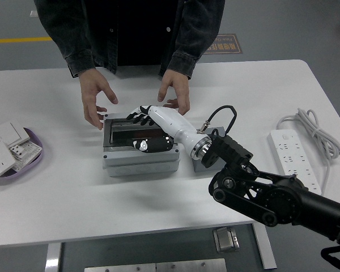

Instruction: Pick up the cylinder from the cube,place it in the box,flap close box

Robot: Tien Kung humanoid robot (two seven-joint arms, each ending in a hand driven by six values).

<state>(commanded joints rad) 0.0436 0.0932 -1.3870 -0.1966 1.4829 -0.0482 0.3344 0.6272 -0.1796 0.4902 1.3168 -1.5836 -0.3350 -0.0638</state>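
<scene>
The grey box [139, 160] stands at the table's middle with its windowed lid [124, 130] lying down flat on it. My right hand [145, 129], white with black fingers, rests palm down on the lid, fingers spread, thumb at the box's front edge, grasping nothing. The cylinder does not show clearly through the dark window. The cube is partly hidden behind my right wrist. A person's hands hover at the box's far corners, one at the left [94, 101] and one at the right [176, 92]. My left arm is out of view.
A purple tray [31, 160] with white switch plates sits at the left edge. A white power strip [295, 160] and its coiled cable [306, 122] lie at the right. The table's near edge runs just below my arm.
</scene>
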